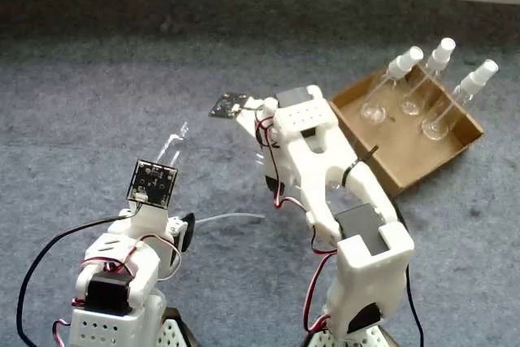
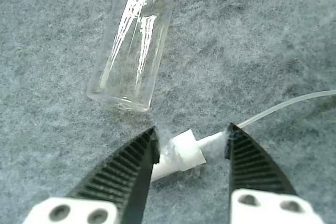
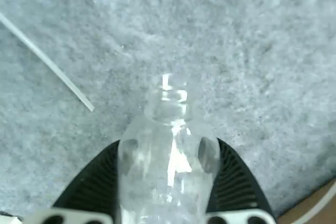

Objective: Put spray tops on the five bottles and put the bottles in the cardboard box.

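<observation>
My left end effector [image 2: 191, 132], jaws apart, straddles the spray top [image 2: 184, 153] lying finger to finger, while my right end effector [image 3: 168, 148] clamps an uncapped bottle [image 3: 168, 103].

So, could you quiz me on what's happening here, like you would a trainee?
1. True or false: the cardboard box already holds three capped bottles.
2. What lies between the open jaws of the left tool? A) a pen B) a spray top C) nothing
3. Fill in: the neck of the clear bottle gripped by the right tool still lacks a ____.

Key: 1 true; 2 B; 3 spray top.
</observation>
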Motion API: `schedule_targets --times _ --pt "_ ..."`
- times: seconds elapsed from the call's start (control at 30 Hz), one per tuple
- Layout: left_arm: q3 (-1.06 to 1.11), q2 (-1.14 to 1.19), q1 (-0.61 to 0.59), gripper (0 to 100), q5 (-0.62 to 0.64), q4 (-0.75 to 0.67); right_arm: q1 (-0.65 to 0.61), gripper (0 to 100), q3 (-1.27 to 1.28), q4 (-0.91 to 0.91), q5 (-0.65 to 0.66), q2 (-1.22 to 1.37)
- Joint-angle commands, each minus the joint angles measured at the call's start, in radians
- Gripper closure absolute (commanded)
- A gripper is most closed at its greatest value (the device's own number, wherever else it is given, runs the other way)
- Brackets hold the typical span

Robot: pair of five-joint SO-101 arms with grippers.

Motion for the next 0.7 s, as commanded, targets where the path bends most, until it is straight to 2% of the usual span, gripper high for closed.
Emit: schedule_targets --times 0.0,0.17,0.27,0.43,0.67 --pt "-0.005 0.001 0.015 83 -0.012 -0.018 0.005 96.5 -0.168 0.156 -0.021 -0.007" --pt "-0.005 0.001 0.015 83 -0.012 -0.018 0.005 96.5 -0.398 0.343 -0.123 -0.007" --pt "-0.005 0.001 0.015 83 -0.012 -0.017 0.008 96.5 -0.499 0.343 -0.152 -0.054" --pt "-0.005 0.001 0.015 83 -0.012 -0.017 0.016 96.5 -0.461 0.343 -0.164 -0.242" --pt "-0.018 0.001 0.013 83 -0.012 -0.011 0.033 96.5 -0.225 0.337 -0.166 -0.588"
